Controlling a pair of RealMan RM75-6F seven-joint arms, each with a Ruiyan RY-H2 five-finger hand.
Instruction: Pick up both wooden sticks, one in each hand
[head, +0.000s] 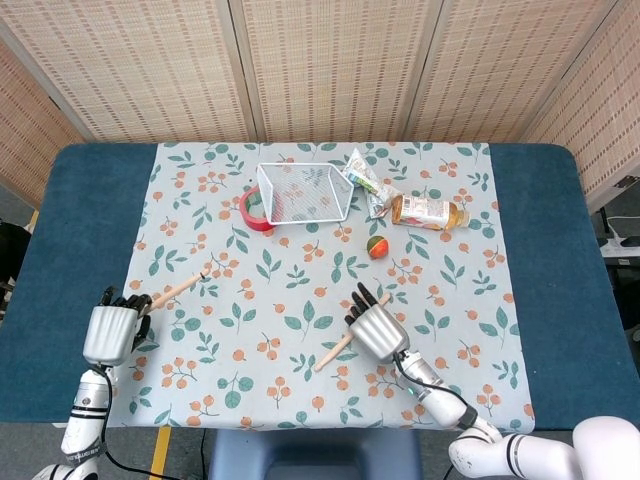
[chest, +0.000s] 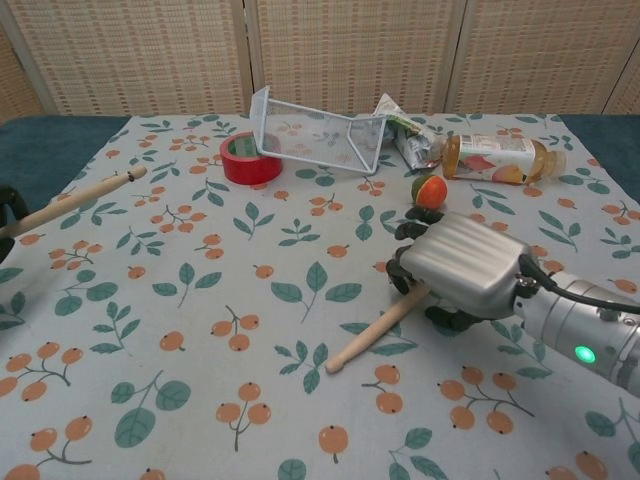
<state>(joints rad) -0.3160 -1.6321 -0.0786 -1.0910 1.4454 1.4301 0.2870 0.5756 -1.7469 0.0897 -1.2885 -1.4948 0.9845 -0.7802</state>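
My left hand (head: 110, 333) grips the lower end of one wooden stick (head: 178, 290) near the table's front left; the stick slants up to the right, clear of the cloth. In the chest view only the edge of the left hand (chest: 8, 208) shows, with that first stick (chest: 78, 199) reaching out from it. My right hand (head: 376, 327) lies at the front middle with its fingers curled round the upper end of the second wooden stick (head: 336, 352). In the chest view the right hand (chest: 462, 270) covers that end, and the second stick (chest: 378, 328) slants down-left from under its fingers.
A tipped wire basket (head: 303, 192) lies at the back of the floral cloth (head: 250, 330), with a red tape roll (head: 249, 208) on its left. A snack packet (head: 364, 180), a lying bottle (head: 428, 212) and a small orange-green ball (head: 377, 246) sit behind the right hand.
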